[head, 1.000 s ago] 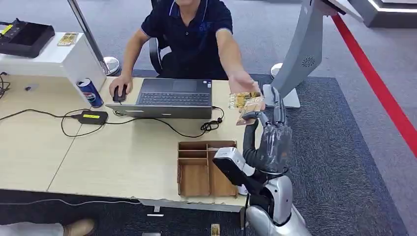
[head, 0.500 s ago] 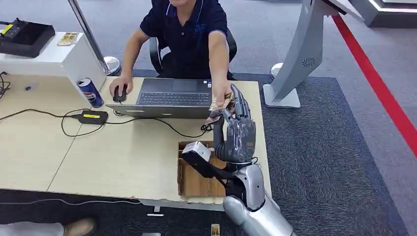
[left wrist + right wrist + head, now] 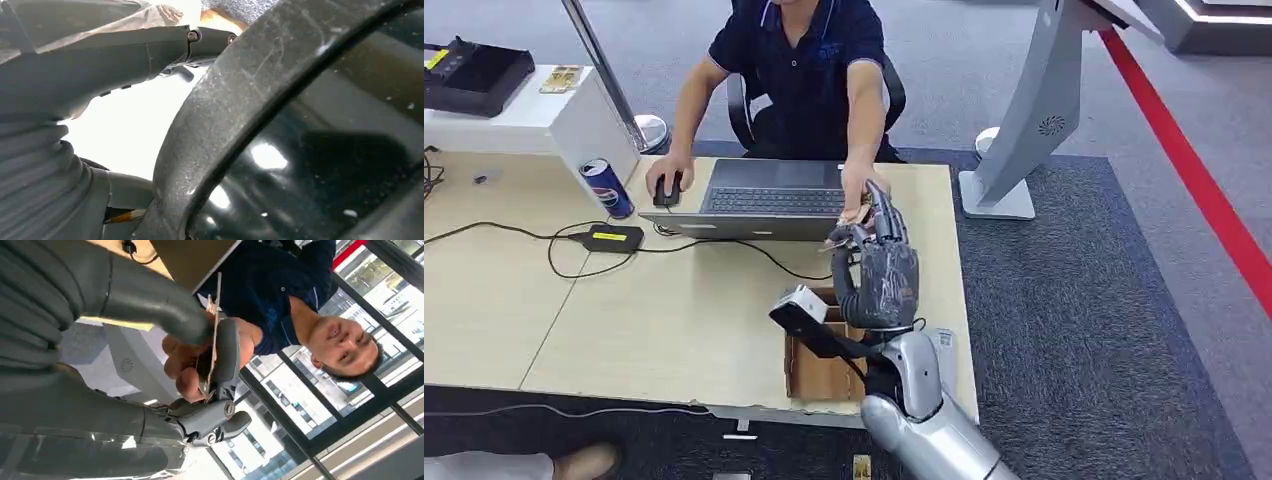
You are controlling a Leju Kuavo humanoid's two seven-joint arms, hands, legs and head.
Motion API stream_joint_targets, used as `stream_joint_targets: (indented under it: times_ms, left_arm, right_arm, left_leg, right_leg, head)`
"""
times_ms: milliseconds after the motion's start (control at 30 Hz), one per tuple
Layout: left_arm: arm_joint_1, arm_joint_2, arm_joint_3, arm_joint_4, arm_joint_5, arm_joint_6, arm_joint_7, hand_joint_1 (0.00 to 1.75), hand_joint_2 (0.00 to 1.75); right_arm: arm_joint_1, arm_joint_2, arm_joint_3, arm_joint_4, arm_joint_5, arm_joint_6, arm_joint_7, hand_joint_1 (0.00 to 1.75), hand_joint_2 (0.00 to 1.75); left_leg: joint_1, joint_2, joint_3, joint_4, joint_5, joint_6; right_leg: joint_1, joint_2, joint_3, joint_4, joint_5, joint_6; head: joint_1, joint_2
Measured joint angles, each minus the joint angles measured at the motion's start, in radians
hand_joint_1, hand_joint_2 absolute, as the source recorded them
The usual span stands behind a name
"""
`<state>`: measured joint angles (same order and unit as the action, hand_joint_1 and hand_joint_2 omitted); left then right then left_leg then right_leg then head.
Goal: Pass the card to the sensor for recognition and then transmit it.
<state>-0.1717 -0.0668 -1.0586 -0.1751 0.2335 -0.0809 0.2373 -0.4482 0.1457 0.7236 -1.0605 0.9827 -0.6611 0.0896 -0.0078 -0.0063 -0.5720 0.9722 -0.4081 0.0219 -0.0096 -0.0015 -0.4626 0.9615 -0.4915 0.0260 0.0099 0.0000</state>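
Right hand [image 3: 876, 262] raised, pinching card [image 3: 214, 330] edge-on — person's hand [image 3: 187, 357] grips it too, handover. Left hand: cannot tell.

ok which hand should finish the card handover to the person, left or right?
Right. The right hand is raised over the desk and already pinches the card, with the person's hand on it. The left hand hangs by the robot's body.
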Motion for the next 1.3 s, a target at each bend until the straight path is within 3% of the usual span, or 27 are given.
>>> stream_joint_targets:
  times_ms: [167,200,300,333,433,533,833,1133,1300]
  left_arm:
    - [0.0,0.0,0.0,0.0,-0.005,0.0,0.0,0.0,1.75]
    - [0.0,0.0,0.0,0.0,-0.006,0.001,0.0,0.0,1.75]
    - [0.0,0.0,0.0,0.0,-0.005,0.008,-0.002,0.0,1.75]
    - [0.004,0.0,0.0,0.0,-0.003,0.019,-0.014,0.0,1.75]
    - [0.028,0.0,0.0,0.002,0.0,0.055,-0.079,0.0,1.75]
    - [0.038,0.004,0.0,0.002,0.01,0.063,-0.107,0.0,1.75]
    - [0.047,0.006,0.003,0.002,0.049,0.082,-0.11,0.0,1.75]
    - [0.049,0.008,0.007,0.002,0.065,0.091,-0.11,0.0,1.75]
    - [0.052,0.008,0.013,0.002,0.075,0.101,-0.111,0.0,1.75]
  right_arm:
    - [0.0,0.001,0.002,0.013,0.007,0.0,0.015,0.0,1.75]
    - [0.0,0.0,0.003,0.013,0.006,0.0,0.019,0.0,0.0]
    - [0.002,0.0,0.003,0.011,-0.01,0.0,0.024,0.0,0.0]
    - [0.004,-0.002,0.003,0.006,-0.016,0.0,0.029,0.0,1.75]
    - [0.023,-0.01,0.003,-0.024,-0.033,0.003,0.042,0.0,1.75]
    - [0.045,-0.023,0.003,-0.061,-0.061,0.018,0.064,0.0,1.75]
    - [0.18,-0.116,-0.037,-0.231,-0.227,0.057,0.085,0.0,1.75]
    - [0.257,-0.184,-0.084,-0.331,-0.289,0.055,0.111,0.0,1.75]
    - [0.312,-0.222,-0.13,-0.355,-0.429,0.034,0.093,0.0,1.75]
  left_leg:
    - [0.0,0.0,0.0,0.0,0.0,0.0]
    - [0.0,0.0,0.0,0.0,0.0,0.0]
    - [0.0,0.0,0.0,0.0,0.0,0.0]
    - [0.0,0.0,0.0,0.0,0.0,0.0]
    - [0.0,0.001,0.0,0.0,0.0,0.0]
    - [0.0,0.0,0.0,0.0,0.0,0.0]
    - [0.0,0.001,0.0,0.0,0.0,0.0]
    - [0.0,0.001,0.0,0.0,0.0,0.0]
    - [0.0,0.001,0.0,0.0,0.0,0.0]
  right_leg:
    - [0.0,0.0,0.0,0.0,0.0,0.0]
    - [0.0,0.0,0.0,0.0,0.0,0.0]
    - [0.0,0.0,0.0,0.0,0.0,0.0]
    - [0.0,0.0,0.0,0.0,0.0,0.0]
    - [0.0,0.0,0.0,0.0,0.0,0.0]
    - [0.0,0.0,0.0,0.0,0.0,0.0]
    - [0.0,0.0,0.0,-0.001,0.0,0.0]
    - [0.0,0.0,0.0,-0.001,0.0,0.0]
    - [0.0,0.001,0.0,-0.001,0.0,0.0]
  head:
    - [0.0,0.0]
    - [0.0,0.0]
    - [0.0,0.0]
    - [0.0,0.0]
    - [0.0,0.0]
    - [0.0,0.0]
    - [0.0,0.0]
    - [0.0,0.0]
    - [0.0,0.0]
